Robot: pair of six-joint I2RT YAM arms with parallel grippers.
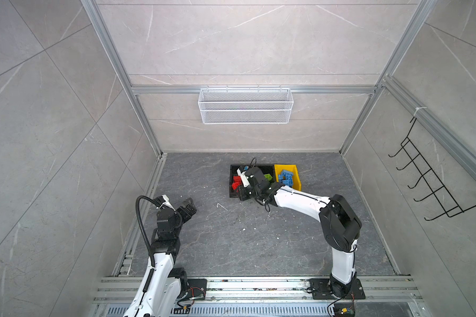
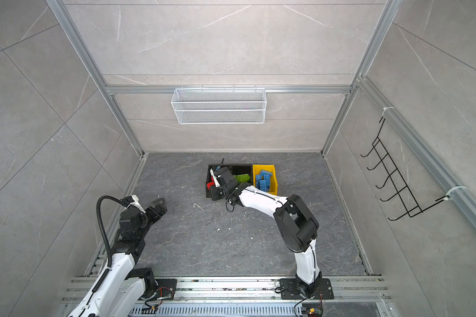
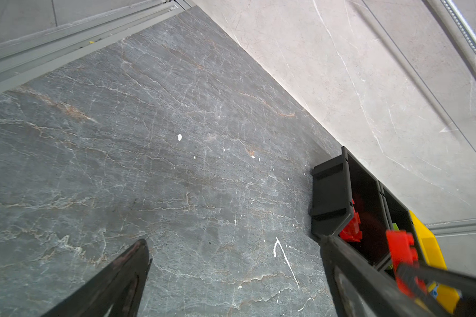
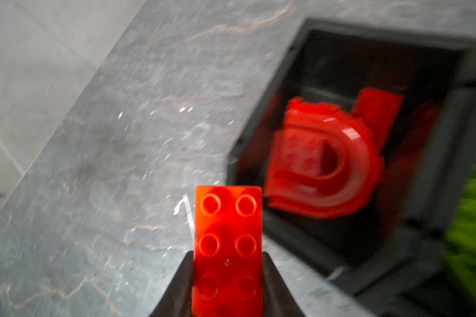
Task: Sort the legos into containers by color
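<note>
Bright red brick (image 4: 227,247), black bin (image 3: 329,197), lime green bricks (image 2: 242,178), yellow bin (image 2: 274,187), blue bricks (image 2: 263,182), grey white-veined tabletop (image 1: 231,241)

Bright even light, soft shadows, wide-angle bowed edges, containers (image 4: 434,153) blurred in right wrist view

Blue legos (image 1: 285,177) in yellow container (image 1: 297,181)

Grey stone tabletop (image 1: 259,241) with containers (image 1: 296,179)
</note>
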